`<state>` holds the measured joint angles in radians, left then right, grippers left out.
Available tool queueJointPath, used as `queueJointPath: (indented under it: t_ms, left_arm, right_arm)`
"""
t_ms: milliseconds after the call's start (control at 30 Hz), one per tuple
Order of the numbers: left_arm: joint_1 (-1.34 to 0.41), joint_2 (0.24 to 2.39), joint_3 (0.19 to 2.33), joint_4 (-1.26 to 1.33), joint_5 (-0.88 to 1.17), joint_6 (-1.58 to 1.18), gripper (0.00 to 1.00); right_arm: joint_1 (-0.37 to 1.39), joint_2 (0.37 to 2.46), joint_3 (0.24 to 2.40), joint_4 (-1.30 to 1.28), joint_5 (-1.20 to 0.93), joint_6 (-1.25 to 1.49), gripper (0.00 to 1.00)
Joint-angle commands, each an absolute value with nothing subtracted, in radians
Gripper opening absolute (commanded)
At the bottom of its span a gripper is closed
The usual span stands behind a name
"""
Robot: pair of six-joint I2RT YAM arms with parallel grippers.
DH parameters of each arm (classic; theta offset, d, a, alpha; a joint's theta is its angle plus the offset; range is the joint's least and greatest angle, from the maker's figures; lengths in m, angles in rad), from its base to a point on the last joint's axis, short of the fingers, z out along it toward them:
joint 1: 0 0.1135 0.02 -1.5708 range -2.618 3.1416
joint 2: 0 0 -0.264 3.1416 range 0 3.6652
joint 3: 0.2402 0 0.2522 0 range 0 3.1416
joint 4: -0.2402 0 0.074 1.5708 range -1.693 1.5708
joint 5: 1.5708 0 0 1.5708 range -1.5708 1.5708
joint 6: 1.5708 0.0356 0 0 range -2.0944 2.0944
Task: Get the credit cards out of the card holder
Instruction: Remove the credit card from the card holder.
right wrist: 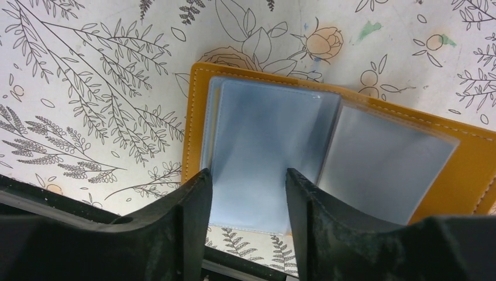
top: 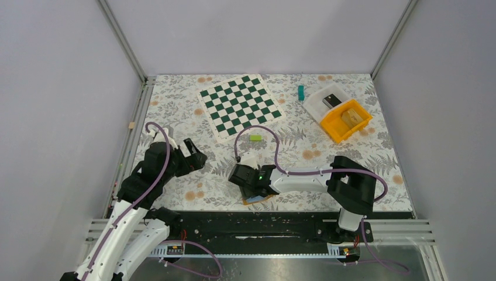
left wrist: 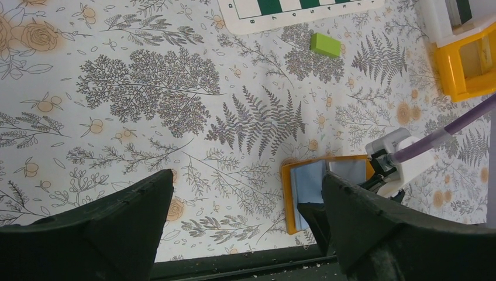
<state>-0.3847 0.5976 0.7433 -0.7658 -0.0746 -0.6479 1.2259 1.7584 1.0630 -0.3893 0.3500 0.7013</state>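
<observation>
Gaping stitched card holder, glossy sleeves

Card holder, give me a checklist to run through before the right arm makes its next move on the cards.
1. The card holder lies open on the table: ok.
2. The holder's light-blue sleeves are exposed, face up: ok.
3. The right gripper is lined up over one sleeve, jaws apart: ok.
4. Fingertips touching that sleeve: cannot tell.
5. Holder pinned against sliding: not ok. The left gripper is open and off to the side of it.
</observation>
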Motion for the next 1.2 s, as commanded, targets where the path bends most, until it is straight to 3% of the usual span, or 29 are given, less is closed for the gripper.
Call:
queueJointPath:
  t_ms: [0,200,233,333,467,1167]
  left_arm:
    - [-0.381,0.603,0.735,-0.710,-0.034,-0.643,0.96]
    - [-0.382,0.643,0.713,-0.676,0.165,-0.648,0.89]
    - [-0.382,0.652,0.705,-0.665,0.208,-0.659,0.87]
    - [-0.382,0.663,0.673,-0.625,0.292,-0.696,0.85]
    - [-0.382,0.662,0.646,-0.608,0.275,-0.712,0.85]
    - [-0.385,0.710,0.543,-0.493,0.363,-0.779,0.81]
  right_arm:
    - [1.230,1.747,1.051,-0.390,0.396,0.706,0.51]
    - [1.230,1.741,1.032,-0.376,0.394,0.710,0.39]
    - [1.230,1.741,1.032,-0.376,0.394,0.710,0.40]
    - [1.230,1.727,1.037,-0.386,0.401,0.719,0.54]
    - [1.230,1.707,1.037,-0.387,0.417,0.721,0.60]
    - [1.229,1.732,0.973,-0.373,0.420,0.786,0.58]
